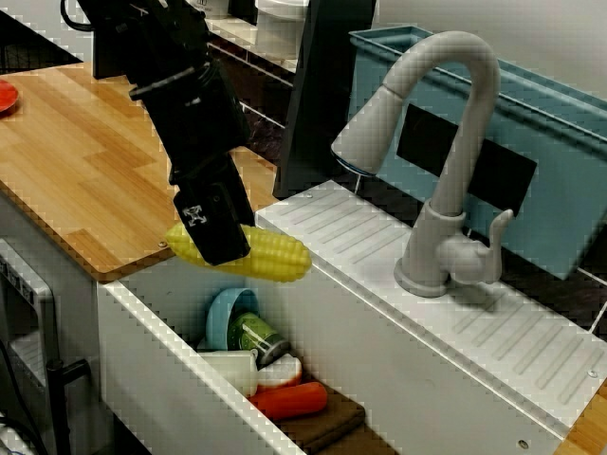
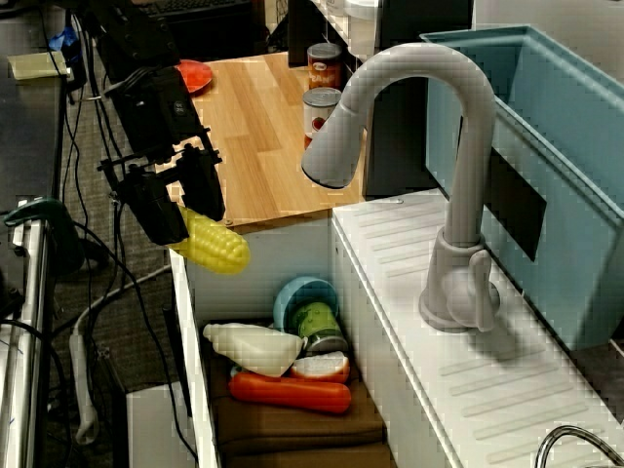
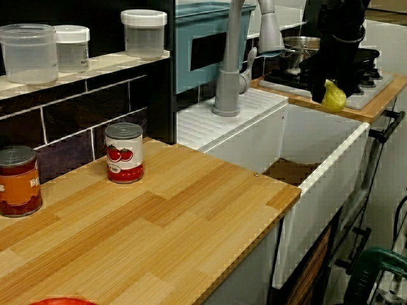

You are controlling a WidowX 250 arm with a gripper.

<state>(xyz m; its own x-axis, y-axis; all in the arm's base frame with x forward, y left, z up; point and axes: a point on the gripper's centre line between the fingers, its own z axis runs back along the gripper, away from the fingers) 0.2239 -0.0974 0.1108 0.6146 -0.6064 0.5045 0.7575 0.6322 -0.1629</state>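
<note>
My black gripper (image 1: 216, 232) is shut on a yellow corn cob (image 1: 270, 254), held level over the left end of the white sink (image 1: 379, 341) beside the wooden counter's edge. In the view along the sink the gripper (image 2: 180, 205) holds the cob (image 2: 216, 244) above the sink's front rim. Across the wooden counter the cob (image 3: 334, 97) hangs under the gripper (image 3: 331, 86), above the basin. Below in the sink lie a blue cup (image 1: 228, 313), a green can (image 1: 254, 336), a white bottle (image 2: 255, 347) and an orange carrot (image 1: 289, 400) on a brown cloth (image 2: 292, 419).
A grey faucet (image 1: 446, 142) arches over the ribbed white drainboard (image 1: 493, 322), with a teal bin (image 1: 560, 171) behind. Two cans (image 3: 124, 152) stand on the wooden counter (image 3: 159, 222), jars (image 3: 144, 32) sit on a shelf, and a red plate (image 2: 192, 74) lies at its far end.
</note>
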